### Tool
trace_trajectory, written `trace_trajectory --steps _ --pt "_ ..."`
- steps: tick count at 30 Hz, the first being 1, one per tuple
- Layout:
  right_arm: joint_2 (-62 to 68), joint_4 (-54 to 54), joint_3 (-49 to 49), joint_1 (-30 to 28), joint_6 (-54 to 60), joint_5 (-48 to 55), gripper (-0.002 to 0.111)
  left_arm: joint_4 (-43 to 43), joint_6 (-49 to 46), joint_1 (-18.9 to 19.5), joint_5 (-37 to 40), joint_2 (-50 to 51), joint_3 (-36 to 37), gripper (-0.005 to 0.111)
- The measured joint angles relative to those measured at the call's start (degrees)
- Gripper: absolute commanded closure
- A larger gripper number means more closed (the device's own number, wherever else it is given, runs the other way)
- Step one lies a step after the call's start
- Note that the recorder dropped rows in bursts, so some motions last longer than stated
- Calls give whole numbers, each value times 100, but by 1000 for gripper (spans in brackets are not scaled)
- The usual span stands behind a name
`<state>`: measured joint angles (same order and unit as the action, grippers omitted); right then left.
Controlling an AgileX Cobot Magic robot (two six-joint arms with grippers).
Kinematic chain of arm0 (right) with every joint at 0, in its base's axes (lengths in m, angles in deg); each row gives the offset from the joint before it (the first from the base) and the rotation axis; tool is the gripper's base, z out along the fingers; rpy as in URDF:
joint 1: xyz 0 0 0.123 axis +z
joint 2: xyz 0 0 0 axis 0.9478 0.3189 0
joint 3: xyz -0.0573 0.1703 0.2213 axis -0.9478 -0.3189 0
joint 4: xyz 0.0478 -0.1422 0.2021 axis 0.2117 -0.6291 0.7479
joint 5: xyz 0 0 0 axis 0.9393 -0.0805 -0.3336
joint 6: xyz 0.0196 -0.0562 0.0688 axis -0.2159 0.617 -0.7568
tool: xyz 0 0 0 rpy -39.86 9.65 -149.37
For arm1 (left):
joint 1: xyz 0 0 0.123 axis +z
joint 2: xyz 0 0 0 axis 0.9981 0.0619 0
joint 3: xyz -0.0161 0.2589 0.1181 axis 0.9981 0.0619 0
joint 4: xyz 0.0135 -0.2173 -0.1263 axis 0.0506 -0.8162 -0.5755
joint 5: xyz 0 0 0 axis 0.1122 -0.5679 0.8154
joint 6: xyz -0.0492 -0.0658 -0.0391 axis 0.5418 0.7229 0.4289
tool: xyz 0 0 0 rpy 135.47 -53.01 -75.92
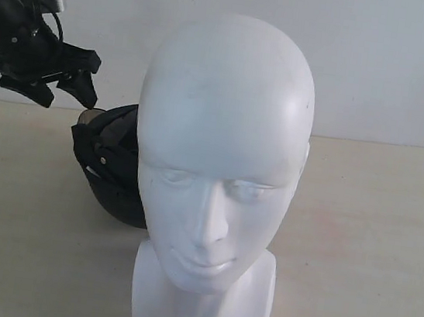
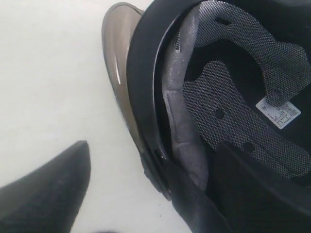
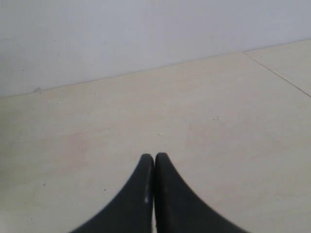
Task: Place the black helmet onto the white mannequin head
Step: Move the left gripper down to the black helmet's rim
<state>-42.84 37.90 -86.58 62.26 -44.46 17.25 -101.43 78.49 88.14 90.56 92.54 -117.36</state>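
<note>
The white mannequin head (image 1: pixel 217 175) stands upright at the front centre, facing the exterior camera. Behind it to the left the black helmet (image 1: pixel 113 165) lies with its opening up, partly hidden by the head. The left wrist view shows its smoky visor (image 2: pixel 119 73), mesh lining (image 2: pixel 233 107) and rim close up. My left gripper (image 1: pixel 68 96) hangs open just above the helmet's left edge. One finger (image 2: pixel 53 189) is over the table outside the visor, and the helmet rim lies between the jaws. My right gripper (image 3: pixel 154 160) is shut on nothing above bare table.
A pale wooden tabletop (image 1: pixel 375 227) runs to a white wall (image 1: pixel 382 56) behind. A white label (image 2: pixel 278 112) sits inside the helmet lining. A chin strap (image 2: pixel 194 204) hangs at the rim. The right arm is out of the exterior view.
</note>
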Motion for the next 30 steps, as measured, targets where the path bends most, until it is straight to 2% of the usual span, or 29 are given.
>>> trace_trajectory --steps 23,30 --pt "0 0 0 0 0 0 108 -181 111 0 -689 554 -23 36" --pt "0 0 0 0 0 0 108 -171 167 0 -689 830 -23 36"
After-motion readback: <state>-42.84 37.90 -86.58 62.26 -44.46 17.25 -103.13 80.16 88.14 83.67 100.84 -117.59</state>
